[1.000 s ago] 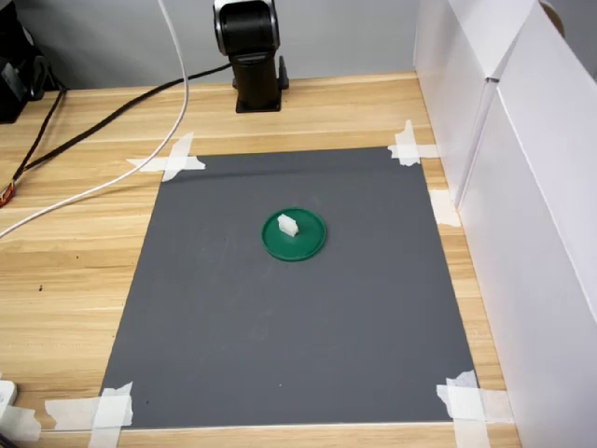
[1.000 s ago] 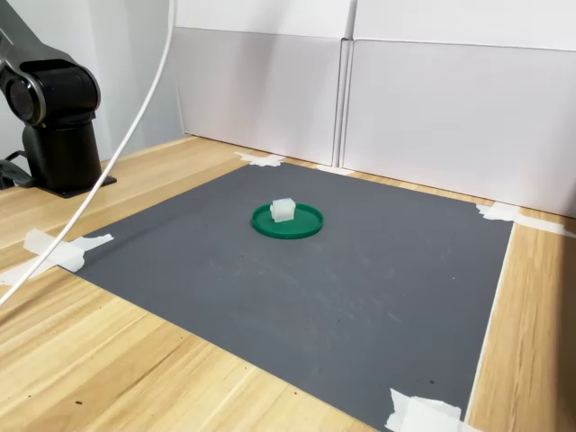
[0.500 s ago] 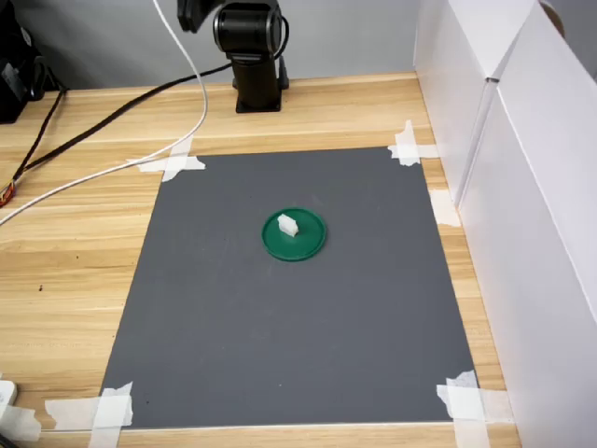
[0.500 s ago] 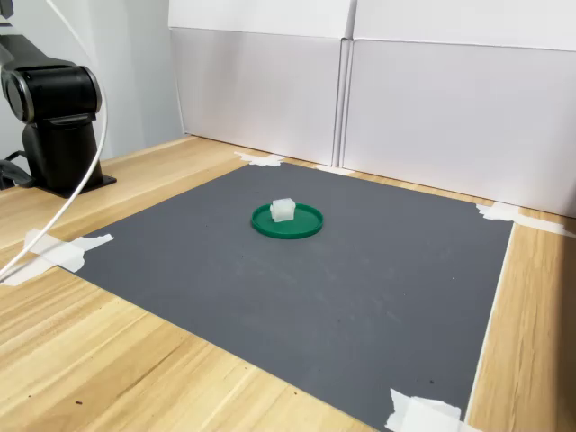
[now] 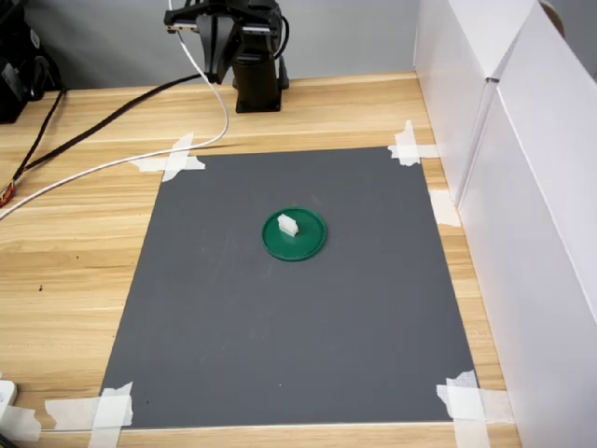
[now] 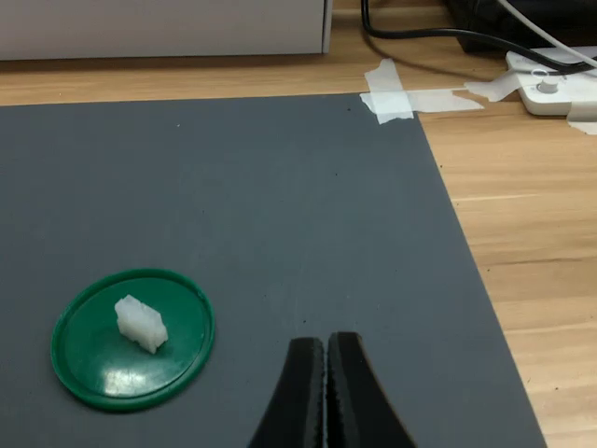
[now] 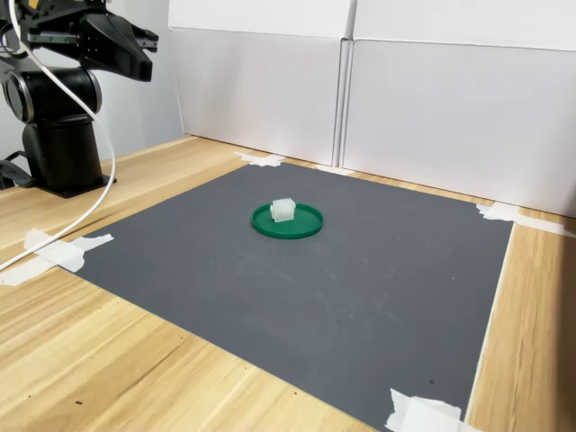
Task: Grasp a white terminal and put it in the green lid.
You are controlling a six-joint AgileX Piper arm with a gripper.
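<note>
Gripper [image 6: 326, 373] with both black fingers pressed together and nothing between them, as the wrist view shows; it hangs above bare mat, apart from the lid; in the second exterior view the gripper [image 7: 144, 40] is a dark wedge high at the second exterior view's left, above the arm base [image 7: 56, 135], its jaws too small there to judge; in the first exterior view the gripper itself appears at the top, by the same base at the table's far edge. Table [image 5: 65, 271] of pale wood; white panels [image 7: 432, 108] wall one side, seen in both exterior views. Mat [image 5: 298, 327], dark grey, taped at its corners with white tape [image 5: 104, 411]; the wrist view shows one such corner only. White cable [image 5: 112, 163] and black cable [image 5: 103, 117] run across the wood at the first exterior view's left; the wrist view alone shows a white socket strip [image 6: 555, 89] on the wood beyond the mat. Lid [image 5: 295, 233], green and round, lies flat near the mat's middle. Terminal [image 5: 287, 224], small and white, rests inside the lid, off its centre, clear of the gripper; the wrist view shows its ribbed, oblong form [image 6: 141, 323] most plainly.
</note>
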